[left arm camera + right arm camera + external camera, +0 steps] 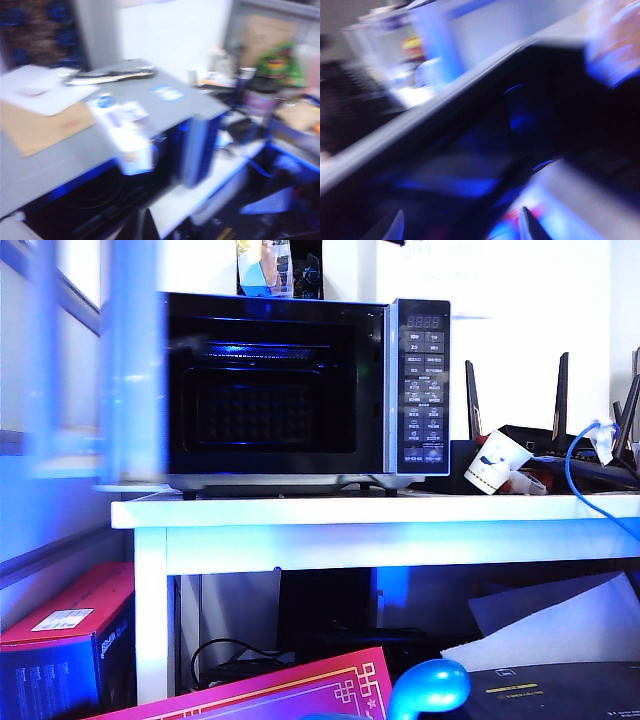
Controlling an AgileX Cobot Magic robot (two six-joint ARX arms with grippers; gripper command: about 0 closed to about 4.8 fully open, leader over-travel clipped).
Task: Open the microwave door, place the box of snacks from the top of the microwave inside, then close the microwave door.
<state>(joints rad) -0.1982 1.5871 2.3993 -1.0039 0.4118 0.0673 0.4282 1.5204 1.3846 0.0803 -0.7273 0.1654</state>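
The black microwave (300,312) stands on the white table (450,510), its dark cavity showing. The microwave door (130,370) is swung open to the left, a blurred bluish panel. The box of snacks (125,135), whitish with a round blue sticker, sits at the front edge of the microwave's grey top (170,112); in the exterior view the box (268,268) is cut by the frame's top. My left gripper (144,220) hangs shut and empty in front of and above the cavity, apart from the box. My right gripper (461,225) is open, its fingers wide apart before a blurred dark surface. Neither gripper shows in the exterior view.
The button panel (422,390) is at the microwave's right end. A paper cup (497,462), a router with antennas (560,430) and a blue cable (575,475) lie to its right. Papers and cardboard (40,125) cover the top. Boxes (60,640) sit under the table.
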